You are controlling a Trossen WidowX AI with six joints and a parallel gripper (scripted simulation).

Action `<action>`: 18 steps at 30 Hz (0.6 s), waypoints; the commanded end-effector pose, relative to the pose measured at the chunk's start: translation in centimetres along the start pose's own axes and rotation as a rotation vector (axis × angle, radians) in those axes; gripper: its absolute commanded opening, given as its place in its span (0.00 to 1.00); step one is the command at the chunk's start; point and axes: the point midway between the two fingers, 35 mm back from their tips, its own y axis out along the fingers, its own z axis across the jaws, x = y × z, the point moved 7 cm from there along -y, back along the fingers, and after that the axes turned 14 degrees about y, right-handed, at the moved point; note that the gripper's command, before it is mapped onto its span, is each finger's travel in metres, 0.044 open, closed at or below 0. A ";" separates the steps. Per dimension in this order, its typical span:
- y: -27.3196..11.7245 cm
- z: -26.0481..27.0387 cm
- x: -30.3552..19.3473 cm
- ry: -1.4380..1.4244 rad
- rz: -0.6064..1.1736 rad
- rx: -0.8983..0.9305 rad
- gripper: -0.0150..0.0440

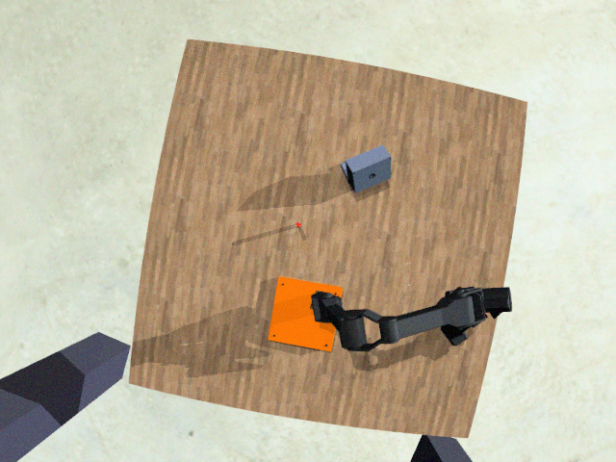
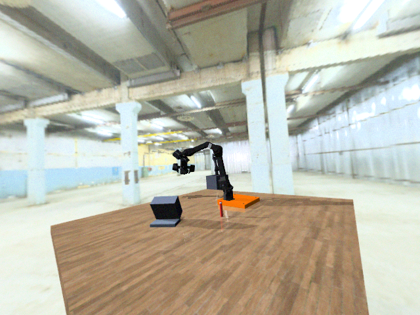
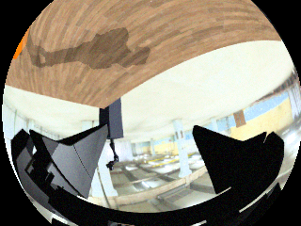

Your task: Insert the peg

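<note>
Pale concrete floor surrounds the wood-grained tabletop [image 1: 223,124] [image 2: 216,264] [image 3: 179,28]. Beyond the orange base plate [image 1: 294,328] [image 2: 249,200], the grey sloped panel [image 1: 365,181] [image 2: 166,207] awaits. The tool [image 1: 477,325] [image 2: 184,168] [image 3: 150,130] hangs wide open, empty, well apart from the upright red peg [image 1: 297,224] [image 2: 221,209]. Picking comes first, I judge: swing over, then descend around the peg.

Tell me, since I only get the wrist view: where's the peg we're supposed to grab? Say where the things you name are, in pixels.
Observer: The red peg [image 1: 297,224] [image 2: 221,209] stands upright on the table [image 1: 223,124] [image 2: 203,264] [image 3: 188,19].
Operator: Where's the hole?
Observer: In the blue-grey sloped panel [image 1: 363,180] [image 2: 165,199], which stands farther from the orange base plate [image 1: 278,330] [image 2: 245,202] [image 3: 20,47] than the peg does.
Operator: Is the claw near either?
Observer: No, the gripper [image 1: 477,325] [image 2: 184,170] [image 3: 150,130] is off to the robot's right, away from both.
</note>
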 end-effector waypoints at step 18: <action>-6.8 -1.3 8.0 -0.194 -0.215 -0.164 1.00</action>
